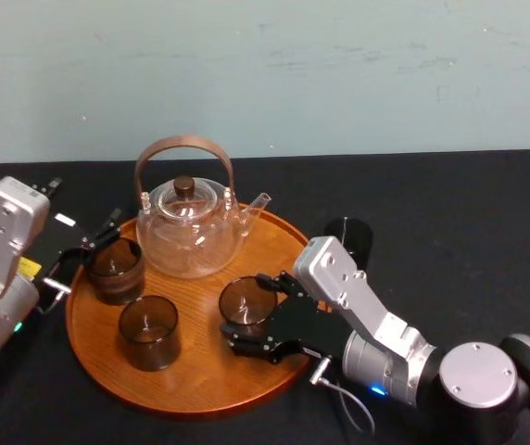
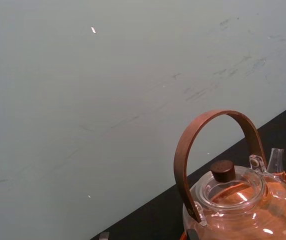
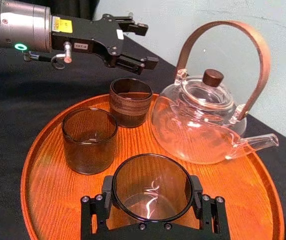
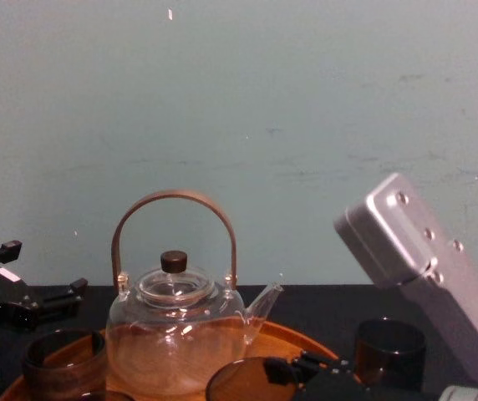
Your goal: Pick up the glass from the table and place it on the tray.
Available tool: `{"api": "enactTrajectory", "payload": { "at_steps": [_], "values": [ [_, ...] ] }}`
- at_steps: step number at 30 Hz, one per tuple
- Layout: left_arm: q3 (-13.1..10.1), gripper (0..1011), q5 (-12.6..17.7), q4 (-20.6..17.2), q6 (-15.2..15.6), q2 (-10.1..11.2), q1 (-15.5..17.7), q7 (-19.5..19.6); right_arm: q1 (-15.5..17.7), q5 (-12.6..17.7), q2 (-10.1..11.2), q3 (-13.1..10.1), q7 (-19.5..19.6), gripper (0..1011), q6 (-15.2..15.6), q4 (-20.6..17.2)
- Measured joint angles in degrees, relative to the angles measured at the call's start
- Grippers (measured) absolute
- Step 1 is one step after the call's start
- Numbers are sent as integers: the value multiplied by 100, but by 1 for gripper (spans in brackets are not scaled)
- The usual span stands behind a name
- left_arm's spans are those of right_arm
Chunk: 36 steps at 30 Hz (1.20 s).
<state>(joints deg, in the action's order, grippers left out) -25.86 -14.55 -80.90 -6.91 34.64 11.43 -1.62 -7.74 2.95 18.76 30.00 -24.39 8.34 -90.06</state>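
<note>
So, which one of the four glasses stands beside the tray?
The dark glass on the black table, just past the right rim of the tray. Two other glasses stand on the tray, and the right gripper holds the third above it.

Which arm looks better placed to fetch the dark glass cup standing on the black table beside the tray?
Right. The dark glass cup stands just right of the round orange-brown wooden tray, close to the right gripper. The left gripper sits across the tray, probably too far.

Soft, even light, no hard shadows. Small white glints dot the wooden-handled clear glass teapot (image 3: 198,120); the large round orange-brown wooden tray (image 1: 200,389) has a dull sheen, and the black tabletop (image 1: 469,213) at its 3 o'clock lies dark.
</note>
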Motion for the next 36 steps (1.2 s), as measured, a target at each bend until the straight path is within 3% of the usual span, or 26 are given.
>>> {"api": "enactTrajectory", "payload": {
  "at_steps": [22, 36],
  "values": [
    [0, 1001, 0, 0, 0, 0, 0, 0, -86, 79, -88, 80, -81, 918, -169, 317],
    [0, 1001, 0, 0, 0, 0, 0, 0, -96, 140, -87, 198, -167, 918, -287, 324]
  ]
}}
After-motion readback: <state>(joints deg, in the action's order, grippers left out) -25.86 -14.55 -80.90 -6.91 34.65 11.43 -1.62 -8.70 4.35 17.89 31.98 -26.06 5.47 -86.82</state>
